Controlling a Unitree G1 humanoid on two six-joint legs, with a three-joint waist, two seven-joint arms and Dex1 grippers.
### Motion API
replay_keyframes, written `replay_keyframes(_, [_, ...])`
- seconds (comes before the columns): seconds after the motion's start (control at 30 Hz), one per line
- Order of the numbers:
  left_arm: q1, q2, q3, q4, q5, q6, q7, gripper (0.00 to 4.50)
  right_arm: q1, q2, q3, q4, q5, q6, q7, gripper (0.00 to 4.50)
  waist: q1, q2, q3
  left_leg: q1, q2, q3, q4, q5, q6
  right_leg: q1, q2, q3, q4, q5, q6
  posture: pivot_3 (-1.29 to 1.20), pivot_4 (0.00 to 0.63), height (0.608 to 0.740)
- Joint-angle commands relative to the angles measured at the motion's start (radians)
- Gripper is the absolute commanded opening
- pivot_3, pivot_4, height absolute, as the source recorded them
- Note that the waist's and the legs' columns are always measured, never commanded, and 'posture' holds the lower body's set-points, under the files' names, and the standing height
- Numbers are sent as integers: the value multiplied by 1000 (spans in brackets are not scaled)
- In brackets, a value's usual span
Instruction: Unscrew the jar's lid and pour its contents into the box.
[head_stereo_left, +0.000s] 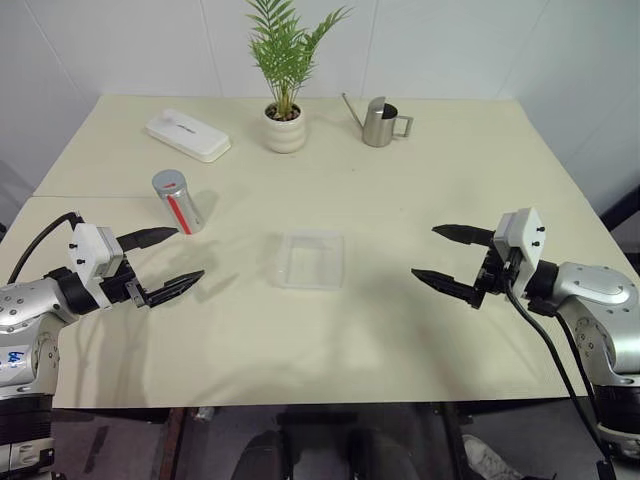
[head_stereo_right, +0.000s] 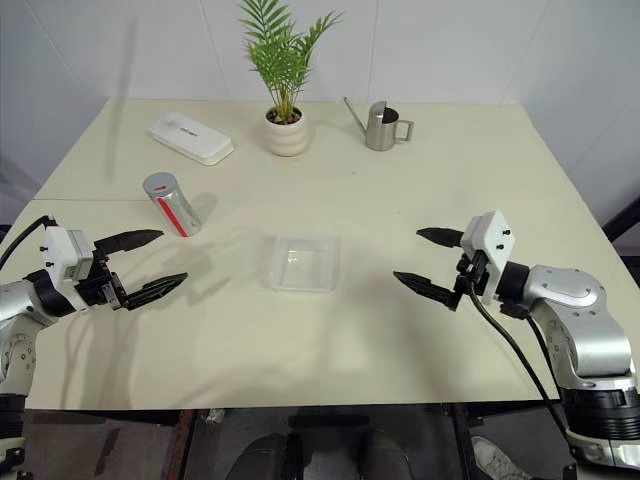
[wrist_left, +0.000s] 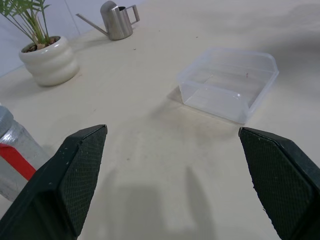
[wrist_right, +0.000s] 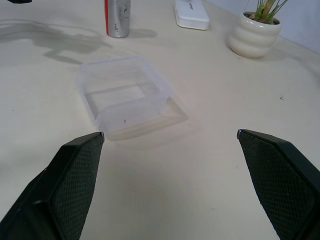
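Jar (head_stereo_left: 177, 200) upright on table (head_stereo_left: 400, 340), left of centre, lid (head_stereo_left: 168, 181) on, red stripe facing camera. Untouched.

Left gripper (head_stereo_left: 165, 264): both black fingers (wrist_left: 75, 180) spread wide, nothing between them, nothing touched. Hovers above table near left front edge, tips aimed toward centre. Upper fingertip close to jar's side in head view, gap or contact not resolvable there; wrist view puts jar off to one side of one finger, outside the gap.

Right gripper (head_stereo_left: 450, 258): fingers (wrist_right: 70, 180) also wide apart, empty, no contact. Hovers over right side of table, tips aimed back toward centre, mirroring left.

Box (head_stereo_left: 312, 258) between the two grippers, flat on table at centre, well apart from both sets of fingertips. Clear plastic, open top, a tiny speck or two on its floor, otherwise no contents visible inside. Near jar but not touching, jar sits behind and to its left.

Counts:
- 2 grippers, 2 fingers each
- 1 jar, 1 lid
- 1 box
- 1 white case (head_stereo_left: 188, 135), flat, far left of table
- 1 potted plant (head_stereo_left: 285, 125) in ribbed white pot, far centre
- 1 steel watering can (head_stereo_left: 380, 121), just right of plant, spout pointing toward it

Back row well apart from both grippers.
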Motion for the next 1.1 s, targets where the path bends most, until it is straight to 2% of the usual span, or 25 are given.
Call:
replay_keyframes(0.03, [20, 6, 46, -26, -7, -16, 19, 4491, 16, -13, -33, -44, 20, -2, -7, 4500, 0, 0, 0, 0, 0, 0, 0, 0, 0, 0, 0, 0, 0, 0, 0, 0, 150, 740])
replay_keyframes(0.13, [70, -20, 77, -57, -10, 0, 78, 4491, 32, -3, -24, -42, 17, -17, -3, 4500, -3, 0, 0, 0, 0, 0, -1, 0, 0, 0, 0, 0, 0, 0, 0, 0, 150, 740])
replay_keyframes(0.27, [120, -90, 107, -107, 23, 19, 237, 4491, 10, 22, -4, -22, 23, -38, 9, 4500, -1, 0, 0, 0, 0, 0, 0, 0, 0, 0, 0, 0, 0, 0, 0, 0, 150, 740])
replay_keyframes(0.5, [121, -277, 116, -222, 100, 106, 628, 4491, -86, 109, 38, -45, 54, -7, -33, 4500, 3, 0, 0, 1, 0, -1, 2, 0, 1, 0, 0, 0, 0, 0, 0, 0, 150, 740])
replay_keyframes(0.6, [69, -366, 87, -227, 151, 130, 782, 4491, -152, 177, 78, -62, 54, 7, -85, 4500, 3, -1, 0, 1, 0, -1, 2, 1, 0, 0, 0, 0, 2, 0, 0, 0, 150, 740])
replay_keyframes(0.67, [-45, -439, 27, -172, 217, 137, 900, 4491, -250, 259, 96, -37, 84, 51, -152, 4500, 8, -1, 0, 1, 0, -1, 2, 1, 0, 0, 0, 0, 3, 0, 0, 0, 150, 740])
replay_keyframes(0.83, [-164, -490, -23, -61, 272, 125, 969, 4491, -333, 333, 137, -24, 58, 62, -193, 4500, 24, -3, -2, 0, -1, -1, 2, 5, -2, -1, 1, -1, 4, 3, 0, 0, 150, 740])
replay_keyframes(1.1, [-272, -495, -37, 70, 309, 73, 1029, 4491, -335, 383, 180, -36, 43, 44, -223, 4500, 25, -3, -2, -1, -1, 1, 2, 3, 0, -2, 1, -6, 3, 3, 0, 0, 150, 740])
